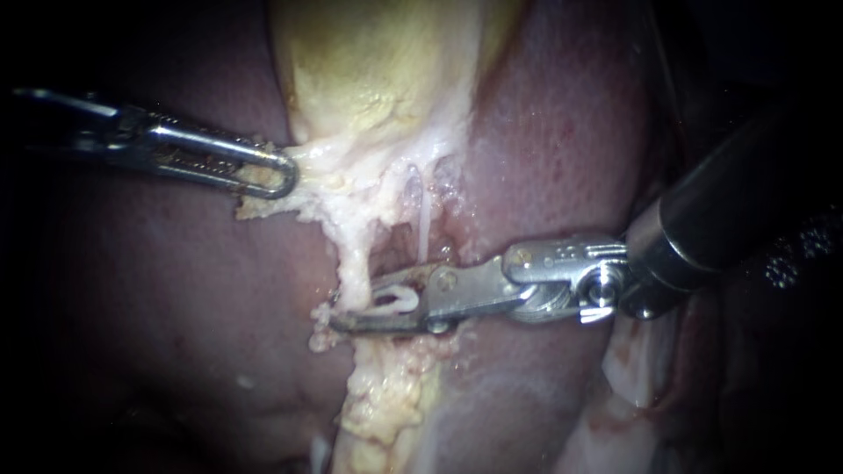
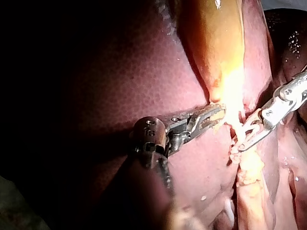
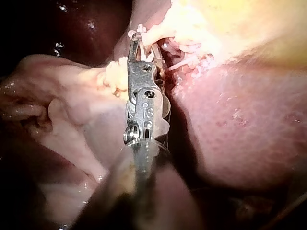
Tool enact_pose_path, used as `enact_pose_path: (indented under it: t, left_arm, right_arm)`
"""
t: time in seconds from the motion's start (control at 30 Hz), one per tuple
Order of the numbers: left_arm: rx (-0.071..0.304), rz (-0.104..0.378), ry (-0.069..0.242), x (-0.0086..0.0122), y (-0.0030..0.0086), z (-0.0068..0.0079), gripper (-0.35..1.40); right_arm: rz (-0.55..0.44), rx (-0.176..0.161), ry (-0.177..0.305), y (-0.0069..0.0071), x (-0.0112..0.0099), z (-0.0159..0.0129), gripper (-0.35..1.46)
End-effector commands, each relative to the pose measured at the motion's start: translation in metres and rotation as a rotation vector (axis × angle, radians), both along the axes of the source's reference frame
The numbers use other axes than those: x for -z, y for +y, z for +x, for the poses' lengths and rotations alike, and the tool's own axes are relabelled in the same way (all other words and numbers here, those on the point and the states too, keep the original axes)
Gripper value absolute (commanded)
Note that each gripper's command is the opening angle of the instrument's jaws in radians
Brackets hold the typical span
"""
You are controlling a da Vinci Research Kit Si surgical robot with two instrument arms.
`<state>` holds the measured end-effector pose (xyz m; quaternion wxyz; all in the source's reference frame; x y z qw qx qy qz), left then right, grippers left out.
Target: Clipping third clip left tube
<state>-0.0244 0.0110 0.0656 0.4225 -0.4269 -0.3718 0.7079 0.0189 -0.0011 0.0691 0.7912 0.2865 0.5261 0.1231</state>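
Endoscope view: left instrument (image 1: pixel 283 175) at far left, jaws clenched on the pale neck of the gallbladder (image 1: pixel 369 79). Mid-frame the left tube (image 1: pixel 351 259) runs down. The right instrument (image 1: pixel 360 309) meets it, jaws grasping a white clip (image 1: pixel 395 301).

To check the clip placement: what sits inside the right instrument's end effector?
A white plastic clip sits in the silver right instrument's end effector, against a pale whitish tube. Whether the clip encircles the tube is hidden by metal and tissue.
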Motion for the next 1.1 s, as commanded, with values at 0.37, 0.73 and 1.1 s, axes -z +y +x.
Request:
enact_pose_path:
  t: [0.37, 0.73, 1.1]
  left_arm:
    - [0.000, 0.000, 0.000, 0.0000, 0.0000, 0.0000, -0.35]
    - [0.000, 0.001, -0.001, 0.0001, 0.0000, 0.0001, -0.35]
    - [0.000, 0.001, -0.001, 0.0002, -0.0001, 0.0001, -0.35]
  right_arm:
    - [0.004, -0.014, 0.026, 0.0001, 0.0000, 0.0001, 0.48]
    - [0.027, -0.034, 0.072, 0.0008, -0.0003, -0.0005, 0.50]
    - [0.149, -0.089, 0.150, 0.0033, 0.0004, -0.0022, 0.50]
